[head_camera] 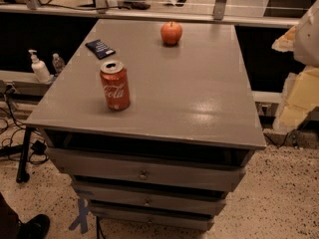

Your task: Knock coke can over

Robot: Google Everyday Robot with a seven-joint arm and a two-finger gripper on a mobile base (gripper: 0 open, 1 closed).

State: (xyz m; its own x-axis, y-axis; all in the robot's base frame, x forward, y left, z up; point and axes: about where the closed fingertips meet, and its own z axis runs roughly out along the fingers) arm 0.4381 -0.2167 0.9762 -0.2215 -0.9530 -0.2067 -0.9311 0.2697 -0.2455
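Note:
The coke can [114, 85] is red with white script and an open silver top. It stands upright on the grey cabinet top [199, 93], near the front left. My gripper [295, 101] shows as a pale cream and white shape at the right edge of the view, off the cabinet's right side and well above its top. It is far to the right of the can and touches nothing.
A red-orange apple [171, 33] sits at the back middle of the top. A dark blue packet [100, 49] lies at the back left. The cabinet has drawers [143, 173] below. A pump bottle [39, 67] stands on a ledge to the left; cables lie on the floor.

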